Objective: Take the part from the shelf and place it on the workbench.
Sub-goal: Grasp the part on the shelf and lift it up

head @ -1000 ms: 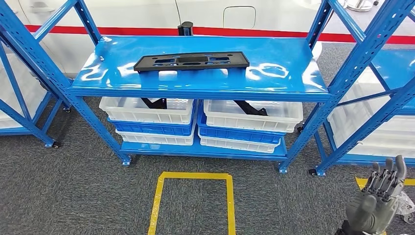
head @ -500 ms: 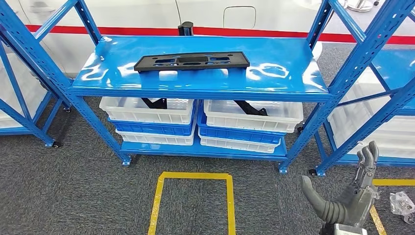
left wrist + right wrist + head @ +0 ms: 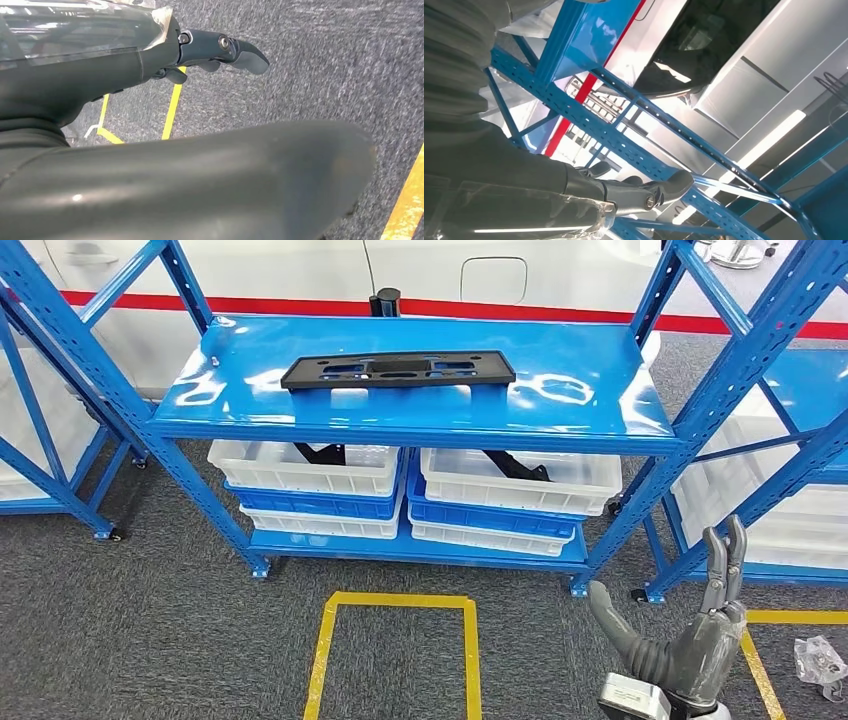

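The black part (image 3: 398, 370) is laid flat on the upper deck of the blue shelf (image 3: 600, 400). The right hand (image 3: 690, 640) is raised below it, fingers apart, empty. The left hand (image 3: 150, 125) is positioned over the floor, fingers apart, empty.

Black part (image 3: 398, 370) flat on blue shelf (image 3: 580, 400)

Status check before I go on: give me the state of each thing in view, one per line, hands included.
black part: lying flat on the shelf's top deck, untouched
blue shelf: upright, part on its top deck, bins below
white bins: stacked on the lower deck, dark pieces in the top ones
right hand: raised low at the right, fingers apart, holding nothing
left hand: over the carpet, holding nothing
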Controlling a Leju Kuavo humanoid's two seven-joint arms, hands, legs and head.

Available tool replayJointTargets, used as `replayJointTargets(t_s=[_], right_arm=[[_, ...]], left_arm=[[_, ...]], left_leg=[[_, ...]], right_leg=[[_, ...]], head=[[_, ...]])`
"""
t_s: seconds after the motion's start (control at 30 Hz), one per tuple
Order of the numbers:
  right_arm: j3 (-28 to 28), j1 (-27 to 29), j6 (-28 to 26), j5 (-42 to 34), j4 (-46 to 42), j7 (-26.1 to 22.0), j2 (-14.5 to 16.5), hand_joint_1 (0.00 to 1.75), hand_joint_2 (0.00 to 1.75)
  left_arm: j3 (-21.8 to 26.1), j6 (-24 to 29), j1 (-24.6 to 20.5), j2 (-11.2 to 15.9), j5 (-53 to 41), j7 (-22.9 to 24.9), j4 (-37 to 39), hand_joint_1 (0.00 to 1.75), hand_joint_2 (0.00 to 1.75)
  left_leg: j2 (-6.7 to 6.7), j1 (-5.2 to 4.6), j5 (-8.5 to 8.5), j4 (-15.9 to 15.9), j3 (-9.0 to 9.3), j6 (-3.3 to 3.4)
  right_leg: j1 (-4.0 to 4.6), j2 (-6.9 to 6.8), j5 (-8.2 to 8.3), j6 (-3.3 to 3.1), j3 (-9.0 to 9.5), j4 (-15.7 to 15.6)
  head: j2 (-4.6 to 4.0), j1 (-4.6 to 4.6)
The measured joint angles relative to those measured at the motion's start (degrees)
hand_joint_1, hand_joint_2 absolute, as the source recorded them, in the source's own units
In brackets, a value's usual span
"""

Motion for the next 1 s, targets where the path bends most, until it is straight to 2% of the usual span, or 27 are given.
replayJointTargets(t_s=[0.07, 0.1, 0.17, 0.3, 0.37, 0.4, 0.43, 0.5, 0.53, 0.57, 0.67, 0.7, 0.73, 0.77, 0.83, 0.9, 0.93, 0.97, 1.0], right_arm=[[0.1, -0.1, -0.1, 0.0, 0.1, 0.0, -0.2, 0.0, 1.75], [0.2, -0.1, -0.1, 0.0, 0.1, 0.0, -0.3, 0.0, 1.75], [0.2, -0.2, -0.1, 0.0, 0.2, 0.0, -0.3, 0.0, 1.75], [0.2, -0.2, -0.1, 0.0, 0.2, 0.0, -0.3, 0.0, 1.75], [0.4, -0.2, -0.2, 0.0, 0.2, 0.0, -0.4, 0.0, 1.75], [0.5, -0.2, -0.2, 0.1, 0.2, 0.1, -0.4, 0.0, 1.75], [0.7, -0.3, -0.3, 0.1, 0.2, 0.1, -0.5, 0.0, 1.75], [1.3, -0.6, -0.2, 0.8, 0.1, 0.9, -0.5, 0.0, 1.75], [1.5, -0.9, -0.1, 1.1, 0.1, 1.4, -0.5, 0.0, 1.75], [1.6, -1.1, 0.1, 1.5, 0.1, 1.9, -0.5, 0.0, 1.75], [1.7, -1.4, 0.3, 1.6, 0.2, 2.1, -0.5, 0.0, 1.75], [1.7, -1.5, 0.3, 1.6, 0.2, 2.3, -0.5, 0.0, 1.75], [1.7, -1.6, 0.3, 1.6, 0.3, 2.3, -0.5, 0.0, 1.75], [1.7, -1.8, 0.3, 1.6, 0.3, 2.4, -0.5, 0.0, 1.75], [1.7, -2.2, 0.3, 1.6, 0.5, 2.5, -0.5, 0.0, 1.75], [1.7, -2.2, 0.3, 1.6, 0.7, 2.6, -0.6, 0.0, 1.75], [1.6, -2.2, 0.2, 1.6, 0.9, 2.7, -0.6, 0.0, 1.75], [1.6, -2.2, 0.2, 1.6, 1.0, 2.7, -0.6, 0.0, 1.75], [1.6, -2.2, 0.2, 1.6, 1.0, 2.8, -0.7, 0.0, 1.75]], left_arm=[[0.0, -0.1, 0.0, 0.0, 0.0, 0.0, 0.1, 0.0, 0.0], [0.0, -0.1, 0.0, 0.1, 0.0, 0.0, 0.1, 0.0, 0.0], [0.1, -0.1, 0.0, 0.2, 0.0, 0.0, 0.0, 0.0, 0.0], [0.1, -0.1, 0.0, 0.3, 0.0, 0.0, 0.0, 0.0, 0.0], [0.1, -0.1, -0.1, 0.2, 0.0, 0.0, 0.1, 0.0, 0.0], [0.1, -0.1, -0.1, 0.1, 0.0, 0.0, 0.1, 0.0, 0.0], [0.2, -0.1, -0.2, 0.1, 0.0, 0.1, 0.2, 0.0, 0.0], [0.3, -0.3, -0.1, 0.0, 0.0, 0.1, 0.2, 0.0, 0.0], [0.3, -0.4, 0.0, 0.0, 0.0, 0.2, 0.2, 0.0, 0.0], [0.4, -0.4, 0.0, 0.0, 0.0, 0.2, 0.2, 0.0, 0.0], [0.4, -0.4, -0.1, 0.0, 0.2, 0.2, 0.2, 0.0, 0.0], [0.5, -0.4, -0.1, 0.0, 0.3, 0.2, 0.2, 0.0, 0.0], [0.5, -0.3, -0.1, -0.1, 0.3, 0.2, 0.2, 0.0, 0.0], [0.6, -0.3, -0.1, -0.1, 0.4, 0.2, 0.2, 0.0, 0.0], [0.7, -0.3, -0.1, -0.1, 0.4, 0.2, 0.2, 0.0, 0.0], [0.7, -0.3, -0.1, -0.2, 0.5, 0.2, 0.2, 0.0, 0.0], [0.7, -0.3, 0.0, -0.2, 0.5, 0.1, 0.2, 0.0, 0.0], [0.7, -0.3, 0.0, -0.3, 0.5, 0.1, 0.2, 0.0, 0.0], [0.7, -0.3, 0.1, -0.3, 0.5, 0.1, 0.2, 0.0, 0.0]], left_leg=[[-0.04, 0.45, -1.0, 1.3, -0.08, -1.38], [-0.06, 0.52, -1.45, 1.9, -0.2, -1.9], [-0.1, 0.39, -1.79, 2.2, -0.38, -2.26], [-0.1, 0.39, -1.88, 2.3, -0.48, -2.35], [-0.02, 0.48, -2.46, 2.6, -0.54, -2.71], [-0.2, 0.68, -3.05, 3.1, -0.62, -2.9], [-0.72, 0.73, -4.84, 6.2, -2.13, -2.97], [-2.25, 0.08, -3.67, 9.2, -5.48, -1.24], [-2.76, -0.56, -2.92, 9.7, -6.79, -0.29], [-2.89, -1.1, -1.02, 7.5, -6.61, 0.5], [-2.86, -1.74, -1.65, 5.4, -5.25, 0.83], [-2.94, -1.79, -1.66, 4.9, -4.55, 1.22], [-2.96, -1.79, -1.73, 4.7, -3.78, 1.64], [-2.95, -1.79, -1.83, 4.5, -3.01, 2.06], [-2.83, -1.9, -2.37, 4.4, -2.15, 2.62], [-2.81, -2.11, -3.15, 4.4, -1.44, 2.85], [-2.83, -2.21, -3.56, 4.4, -0.99, 2.85], [-2.84, -2.3, -4.05, 4.4, -0.34, 2.82], [-2.85, -2.4, -4.63, 4.4, 0.4, 2.78]], right_leg=[[-0.39, -0.5, 2.94, 1.49, 3.36, -7.2], [-0.43, -0.71, 3.61, 1.81, 4.42, -9.3], [-0.18, -0.76, 3.38, 1.67, 4.5, -9.2], [-0.1, -0.73, 3.36, 1.61, 4.47, -9.2], [0.05, -0.4, 3.0, 0.02, 4.49, -9.0], [0.1, -0.09, 2.78, -1.04, 4.61, -8.9], [0.23, 0.25, 2.46, -2.29, 4.79, -8.8], [0.97, 1.29, 1.25, -3.58, 6.1, -8.8], [1.51, 1.71, 0.49, -3.77, 6.76, -8.9], [1.81, 2.14, -0.23, -3.68, 7.41, -9.1], [1.84, 2.36, 0.16, -2.12, 8.85, -9.1], [1.88, 2.19, 0.29, -1.67, 9.14, -8.7], [1.93, 1.92, -0.1, -1.51, 8.8, -7.8], [1.98, 1.65, -0.89, -1.57, 8.18, -6.3], [2.06, 1.26, -3.84, -2.09, 3.67, 0.9], [2.13, 1.21, -5.66, -2.05, -1.07, 6.7], [2.15, 1.19, -5.34, -1.71, -2.02, 6.7], [2.17, 1.15, -4.1, -1.35, -2.03, 4.7], [2.26, 1.05, -2.15, -0.9, -1.56, 1.4]], head=[[0.0, 0.06], [0.0, 0.11], [0.0, 0.18], [0.0, 0.3], [0.0, 0.29], [0.0, 0.16], [0.0, -0.1], [0.0, -0.46], [0.0, -0.53], [0.0, -0.51], [0.0, -0.58], [0.0, -0.56], [-0.01, -0.49], [-0.02, -0.38], [-0.03, -0.23], [-0.02, -0.22], [-0.02, -0.22], [-0.02, -0.21], [-0.02, -0.2]])
